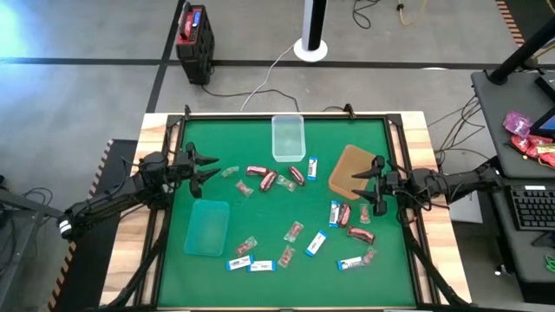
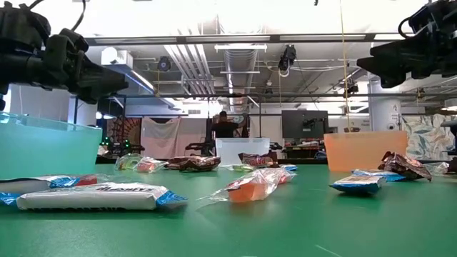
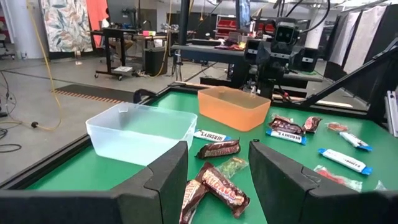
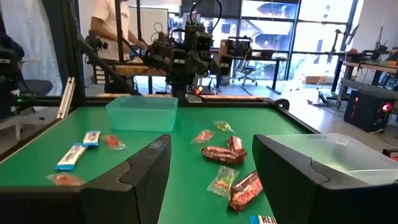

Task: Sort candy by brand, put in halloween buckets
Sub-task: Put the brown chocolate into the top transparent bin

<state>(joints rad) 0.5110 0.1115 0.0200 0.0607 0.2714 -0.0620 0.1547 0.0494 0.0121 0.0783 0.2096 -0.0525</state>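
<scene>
Wrapped candy lies scattered on the green table: dark red-brown pieces (image 1: 268, 179), blue-and-white pieces (image 1: 316, 243) and clear pinkish pieces (image 1: 293, 231). A clear tub (image 1: 288, 137) stands at the far middle, a teal tub (image 1: 207, 228) at the near left and a brown tray (image 1: 349, 171) at the right. My left gripper (image 1: 211, 168) hovers open at the left, pointing toward the brown pieces (image 3: 217, 149). My right gripper (image 1: 371, 184) hovers open over the brown tray's right edge. Both are held clear above the table in the low view, with nothing between the fingers.
A raised black rim (image 1: 260, 115) frames the green mat. A black-and-red box (image 1: 195, 35) stands on the floor beyond the far edge. A person (image 4: 109, 25) stands in the room behind the left arm. Bare mat lies at the near middle.
</scene>
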